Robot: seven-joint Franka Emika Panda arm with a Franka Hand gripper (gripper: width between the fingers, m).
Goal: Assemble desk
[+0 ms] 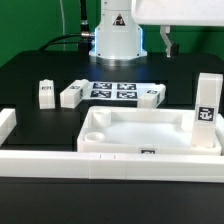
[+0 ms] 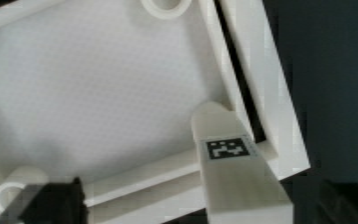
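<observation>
Gripper hangs wide open and empty above the desk top. One leg stands upright in its corner; another leg lies beside the marker board

A black table stands before a green backdrop.

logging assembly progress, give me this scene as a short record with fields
desk top: flat on the table, hollow side up
upright leg: stands at the top's corner, exterior view's right
loose legs: three, on the table beyond the top
tool: open, empty, raised
</observation>
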